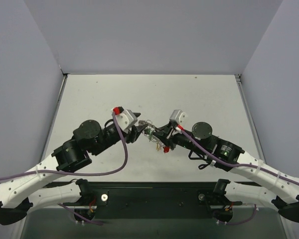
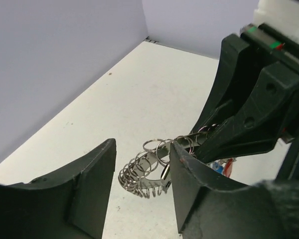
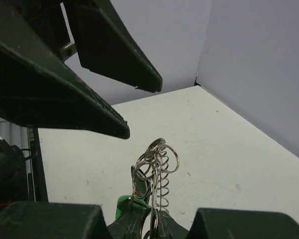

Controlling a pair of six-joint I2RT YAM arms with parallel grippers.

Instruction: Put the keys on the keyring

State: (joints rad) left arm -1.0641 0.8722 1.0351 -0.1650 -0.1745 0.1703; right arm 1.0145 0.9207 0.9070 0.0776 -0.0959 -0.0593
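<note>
The keyring [image 2: 139, 172], a grey coil-like ring strung with small split rings, hangs in the air between both grippers. My right gripper [image 3: 157, 226] is shut on its near end, and the ring [image 3: 157, 167] stands up out of its jaws. A green key [image 3: 122, 203] hangs beside those jaws. Red and blue keys [image 2: 224, 167] show behind my left gripper's right finger [image 2: 194, 189]. My left gripper [image 2: 142, 174] is open, both fingers above the ring's free end. From above, the left gripper [image 1: 139, 128] and the right gripper [image 1: 158, 133] meet at mid-table, with keys [image 1: 163, 147] dangling below.
The white table [image 1: 199, 94] is walled in by pale lilac panels at the back and on both sides. The right gripper's black fingers [image 2: 239, 124] crowd the left wrist view. A purple cable [image 1: 122, 149] loops over the left arm.
</note>
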